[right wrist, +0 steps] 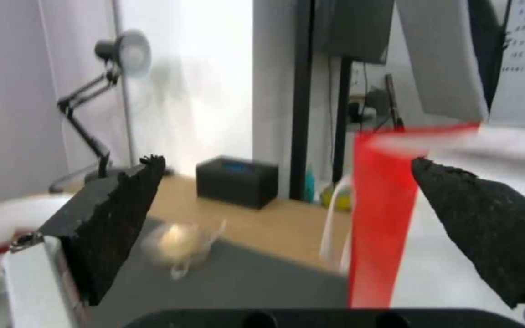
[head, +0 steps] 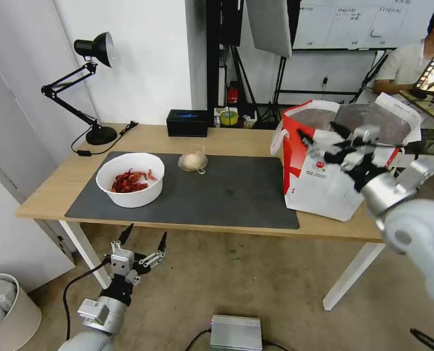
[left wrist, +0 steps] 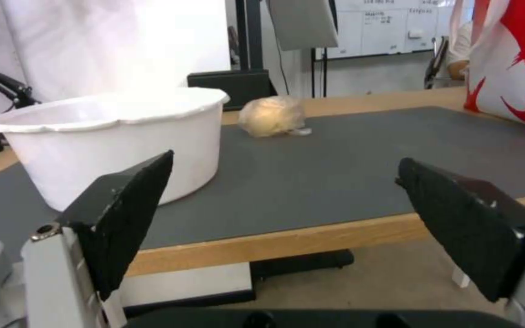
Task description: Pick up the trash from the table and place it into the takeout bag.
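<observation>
A white round bowl (head: 129,180) (left wrist: 116,136) of red crayfish shells stands on the left of the dark grey mat (head: 236,195) that covers the table (head: 217,139). A small clear yellowish bag (head: 193,161) (left wrist: 271,116) (right wrist: 177,243) lies on the mat's far side. The takeout bag (head: 319,183) (left wrist: 517,64) (right wrist: 381,218) stands open on the table's right end. My right gripper (head: 319,132) (right wrist: 287,160) is open and empty, held at the bag's near upper rim. My left gripper (head: 147,233) (left wrist: 285,160) is open and empty, a little above and out from the table's front edge, in front of the bowl.
A black desk lamp (head: 92,87) stands at the back left corner, with a black box (head: 187,123) (right wrist: 235,180) at the back edge. On the floor are a white bin (head: 5,312) at the left and a silver box (head: 236,332) near my base.
</observation>
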Controlling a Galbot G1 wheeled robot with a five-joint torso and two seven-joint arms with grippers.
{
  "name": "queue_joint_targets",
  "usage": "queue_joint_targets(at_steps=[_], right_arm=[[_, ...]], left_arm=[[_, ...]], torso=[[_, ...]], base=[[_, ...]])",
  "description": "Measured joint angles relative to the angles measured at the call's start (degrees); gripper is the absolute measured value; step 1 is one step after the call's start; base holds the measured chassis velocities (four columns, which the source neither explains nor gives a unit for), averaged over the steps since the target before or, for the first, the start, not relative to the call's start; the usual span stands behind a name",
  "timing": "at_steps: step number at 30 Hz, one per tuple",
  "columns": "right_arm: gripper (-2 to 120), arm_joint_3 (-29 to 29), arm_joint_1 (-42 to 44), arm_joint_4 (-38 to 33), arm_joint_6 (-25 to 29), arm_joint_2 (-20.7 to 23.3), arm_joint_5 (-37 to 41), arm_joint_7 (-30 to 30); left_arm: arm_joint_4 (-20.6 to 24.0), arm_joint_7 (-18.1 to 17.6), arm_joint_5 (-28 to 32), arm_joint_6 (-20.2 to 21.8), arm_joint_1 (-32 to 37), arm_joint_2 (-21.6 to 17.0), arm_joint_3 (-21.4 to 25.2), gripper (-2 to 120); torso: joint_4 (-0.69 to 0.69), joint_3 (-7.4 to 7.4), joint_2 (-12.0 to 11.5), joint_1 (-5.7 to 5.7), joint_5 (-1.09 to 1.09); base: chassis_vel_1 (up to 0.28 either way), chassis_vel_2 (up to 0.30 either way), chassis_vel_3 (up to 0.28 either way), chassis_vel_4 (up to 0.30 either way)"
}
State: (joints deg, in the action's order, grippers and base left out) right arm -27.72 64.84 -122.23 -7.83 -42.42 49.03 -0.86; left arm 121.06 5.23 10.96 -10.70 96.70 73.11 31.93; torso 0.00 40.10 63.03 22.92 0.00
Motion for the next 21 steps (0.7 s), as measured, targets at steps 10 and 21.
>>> queue_joint_targets(at_steps=[10, 21], right_arm=[[100, 1.7, 12.4, -0.1, 4.2, -6.3, -9.6, -0.9], [100, 3.0, 20.1, 2.1, 8.3, -11.6, -14.8, -1.4]], left_arm=[[0.0, 0.1, 0.0, -0.4, 0.5, 0.0, 0.7, 100], [-0.5, 0.2, 0.1, -0.5, 0.4, -0.2, 0.7, 100]], torso=[[-0.01, 0.0, 0.0, 0.0, 0.0], [0.0, 0.0, 0.0, 0.0, 0.0]], base=[[0.0, 0.0, 0.0, 0.0], [0.0, 0.0, 0.0, 0.0]])
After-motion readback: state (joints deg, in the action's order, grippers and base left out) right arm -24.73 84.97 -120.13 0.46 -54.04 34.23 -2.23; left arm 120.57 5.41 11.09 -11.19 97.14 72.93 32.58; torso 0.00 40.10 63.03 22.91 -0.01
